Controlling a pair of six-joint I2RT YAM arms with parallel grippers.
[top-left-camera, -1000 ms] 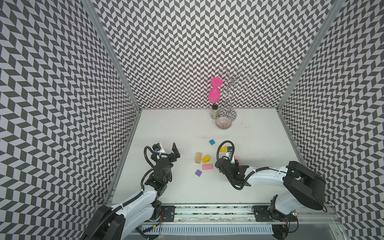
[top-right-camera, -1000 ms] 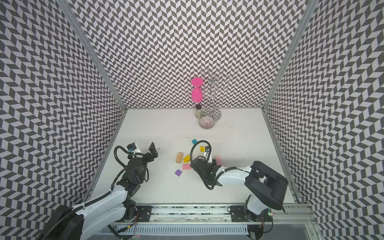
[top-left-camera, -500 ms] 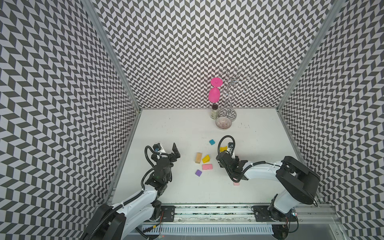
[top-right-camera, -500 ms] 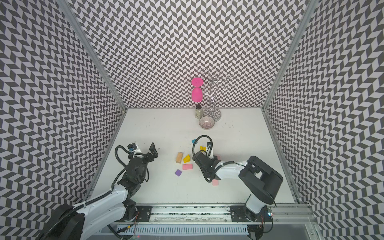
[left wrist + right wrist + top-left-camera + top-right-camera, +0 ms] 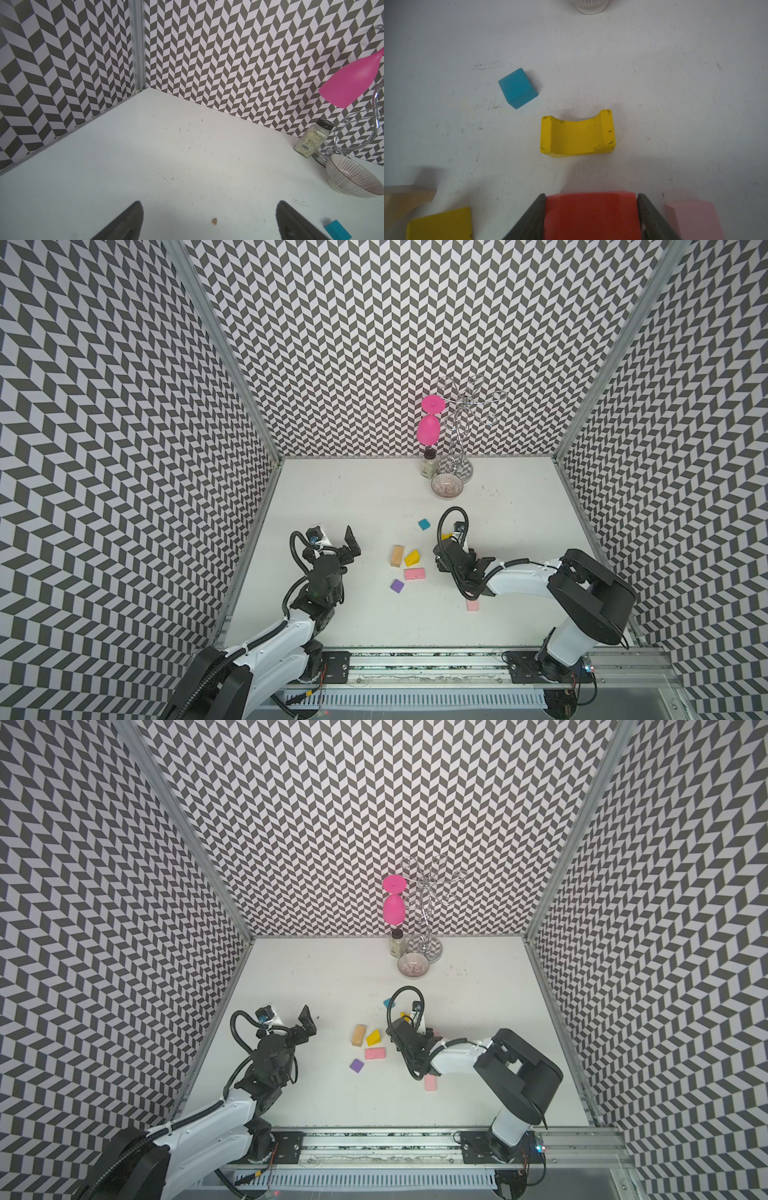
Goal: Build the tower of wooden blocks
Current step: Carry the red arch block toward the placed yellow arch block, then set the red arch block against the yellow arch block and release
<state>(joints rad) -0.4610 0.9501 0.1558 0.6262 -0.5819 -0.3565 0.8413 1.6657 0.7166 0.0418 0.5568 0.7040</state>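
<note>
Near the middle of the surface (image 5: pixel 374 497), your right pincer (image 5: pixel 591 195) pinches a red block (image 5: pixel 591 218), just short of a yellow arch (image 5: pixel 577 135) and a teal cube (image 5: pixel 518 88). Beside it lie a plain wood block (image 5: pixel 397 555), a yellow wedge (image 5: pixel 412 558), a pink slab (image 5: pixel 414 573) and a purple block (image 5: pixel 397 585). A second pink slab (image 5: pixel 473 605) lies apart, nearer the front edge. Your left pincer (image 5: pixel 208 204) stands spread wide and empty.

Robot lab cell — chevron walls (image 5: pixel 374 344), aluminium rail (image 5: pixel 415 659).
</note>
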